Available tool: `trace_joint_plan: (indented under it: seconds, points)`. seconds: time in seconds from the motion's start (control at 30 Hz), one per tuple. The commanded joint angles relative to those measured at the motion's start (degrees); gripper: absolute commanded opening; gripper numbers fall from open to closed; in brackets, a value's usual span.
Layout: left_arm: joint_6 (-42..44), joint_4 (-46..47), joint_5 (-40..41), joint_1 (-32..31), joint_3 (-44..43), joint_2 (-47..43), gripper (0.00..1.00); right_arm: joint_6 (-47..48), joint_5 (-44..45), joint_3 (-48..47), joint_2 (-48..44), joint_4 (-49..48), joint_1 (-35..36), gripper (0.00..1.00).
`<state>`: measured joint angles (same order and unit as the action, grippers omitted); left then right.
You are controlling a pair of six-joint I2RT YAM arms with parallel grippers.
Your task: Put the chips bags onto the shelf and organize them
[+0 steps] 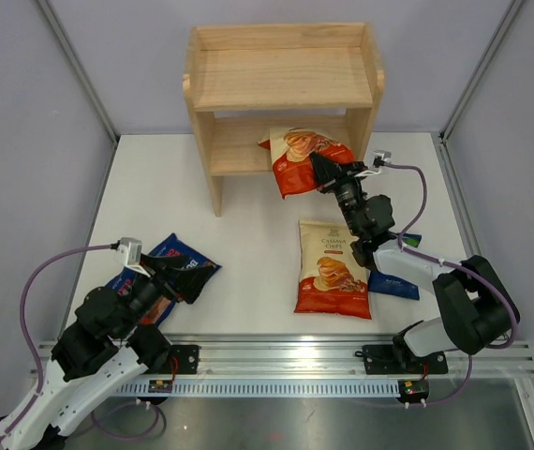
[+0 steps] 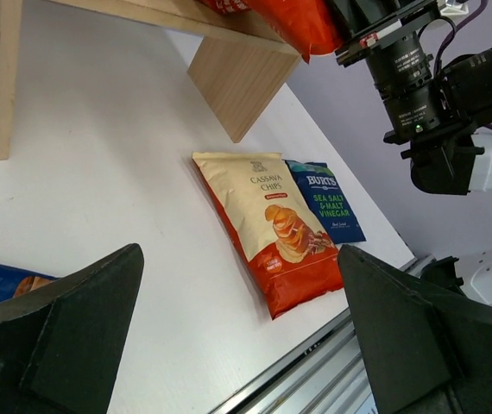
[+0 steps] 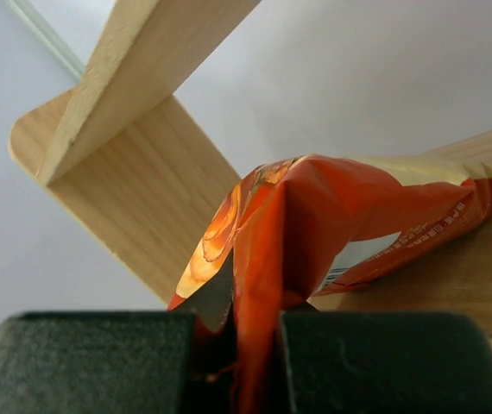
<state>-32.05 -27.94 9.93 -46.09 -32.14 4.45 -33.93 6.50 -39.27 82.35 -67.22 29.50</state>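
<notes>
A dark blue Burts bag lies nearest, under the left gripper (image 1: 181, 278), which hovers with jaws spread wide and empty. Mid-table, one Cassava bag (image 1: 333, 270) and a sea-salt Burts bag (image 2: 324, 200) lie flat. Farther off, the outstretched right gripper (image 1: 321, 171) pinches the other Cassava bag (image 1: 300, 155) tight, partly on the shelf's (image 1: 281, 37) lower tier. Most of the job looks undone.

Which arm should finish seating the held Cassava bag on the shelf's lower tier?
Right. The right gripper is shut on the Cassava bag, which lies partly in the shelf's lower tier. The left gripper stands open at the near left over a Burts bag, far from it.
</notes>
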Motion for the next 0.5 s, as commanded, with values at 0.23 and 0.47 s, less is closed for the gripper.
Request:
trace_joint_plan:
  seconds: [0.23, 0.47]
  points:
    - [-3.28, -7.81, 3.16, -0.23, -6.78, 2.05, 0.99, -12.27, 21.08, -1.43, -1.13, 18.50, 4.25, 0.13]
    - [-5.56, -13.71, 5.18, -0.23, -10.13, 3.55, 0.99, -22.84, 25.49, -1.43, -4.65, 33.38, 5.13, 0.34]
